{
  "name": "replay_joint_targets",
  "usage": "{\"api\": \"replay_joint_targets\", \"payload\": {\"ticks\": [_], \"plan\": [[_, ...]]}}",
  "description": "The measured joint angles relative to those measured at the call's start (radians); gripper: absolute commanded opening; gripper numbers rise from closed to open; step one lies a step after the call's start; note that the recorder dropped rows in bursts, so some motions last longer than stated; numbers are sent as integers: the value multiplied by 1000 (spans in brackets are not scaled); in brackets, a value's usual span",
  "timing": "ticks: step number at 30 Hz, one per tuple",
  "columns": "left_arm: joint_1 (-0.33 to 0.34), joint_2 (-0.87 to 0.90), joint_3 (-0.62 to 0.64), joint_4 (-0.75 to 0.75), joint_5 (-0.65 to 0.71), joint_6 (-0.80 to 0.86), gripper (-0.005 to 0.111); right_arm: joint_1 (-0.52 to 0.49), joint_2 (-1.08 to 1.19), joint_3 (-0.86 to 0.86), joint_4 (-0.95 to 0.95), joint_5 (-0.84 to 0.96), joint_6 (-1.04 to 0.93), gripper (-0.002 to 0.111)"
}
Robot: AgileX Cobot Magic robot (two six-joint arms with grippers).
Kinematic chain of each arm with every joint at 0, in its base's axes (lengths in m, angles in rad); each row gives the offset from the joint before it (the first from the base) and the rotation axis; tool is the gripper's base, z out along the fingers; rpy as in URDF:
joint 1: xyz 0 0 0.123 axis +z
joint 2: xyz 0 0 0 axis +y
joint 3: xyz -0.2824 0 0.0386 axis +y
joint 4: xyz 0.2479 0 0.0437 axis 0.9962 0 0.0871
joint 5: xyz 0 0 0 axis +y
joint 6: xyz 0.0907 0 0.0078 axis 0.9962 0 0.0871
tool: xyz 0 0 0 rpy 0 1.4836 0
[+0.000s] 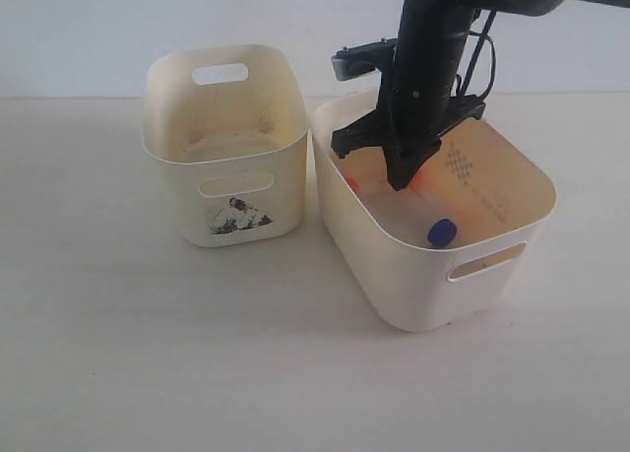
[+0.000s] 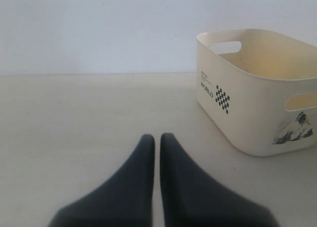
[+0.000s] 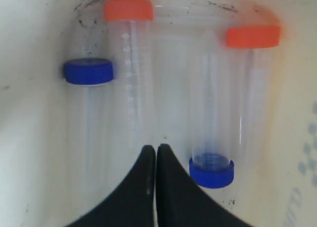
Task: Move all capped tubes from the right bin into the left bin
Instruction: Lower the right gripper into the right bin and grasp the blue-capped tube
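The right bin [image 1: 497,211] holds several clear capped tubes lying side by side on its floor. Two have orange caps [image 3: 128,9] [image 3: 252,36] and two have blue caps [image 3: 88,71] [image 3: 211,171]. One blue cap [image 1: 442,232] and orange glints [image 1: 419,179] show in the exterior view. My right gripper [image 3: 156,149] [image 1: 399,182] reaches down inside this bin, shut and empty. Its tips hang between an orange-capped tube and the nearer blue cap. The left bin [image 1: 221,191] [image 2: 257,113] holds no tubes that I can see. My left gripper [image 2: 157,137] is shut over bare table beside it.
The two bins stand close together on a pale table [image 1: 118,324], their walls almost touching. The right arm [image 1: 428,58] comes down over the right bin's back rim. The left arm is outside the exterior view. A plain wall rises behind the table.
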State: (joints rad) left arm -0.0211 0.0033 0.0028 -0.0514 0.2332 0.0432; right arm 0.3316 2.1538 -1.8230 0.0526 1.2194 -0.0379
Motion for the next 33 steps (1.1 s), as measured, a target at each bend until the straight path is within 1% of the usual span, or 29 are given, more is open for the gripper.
{"api": "replay_joint_targets", "payload": {"ticks": [5,7,9,13,15,25,28,29,31,33], "plan": [[0,0,0,0,0,0,4,0,31,0,0,0,0,0],[0,0,0,0,0,0,4,0,45,0,-2,0,0,4],[0,0,0,0,0,0,4,0,55,0,-6,0,0,13],[0,0,0,0,0,0,4,0,66,0,-10,0,0,43],[0,0,0,0,0,0,4,0,68,0,-12,0,0,51],[0,0,0,0,0,0,4,0,98,0,-84,0,4,51],[0,0,0,0,0,0,4,0,123,-8,-122,6,11,51],[0,0,0,0,0,0,4,4,130,-12,-127,8,16,48],[0,0,0,0,0,0,4,6,153,-14,-120,2,31,28],[0,0,0,0,0,0,4,6,178,-7,-110,2,31,-1]]}}
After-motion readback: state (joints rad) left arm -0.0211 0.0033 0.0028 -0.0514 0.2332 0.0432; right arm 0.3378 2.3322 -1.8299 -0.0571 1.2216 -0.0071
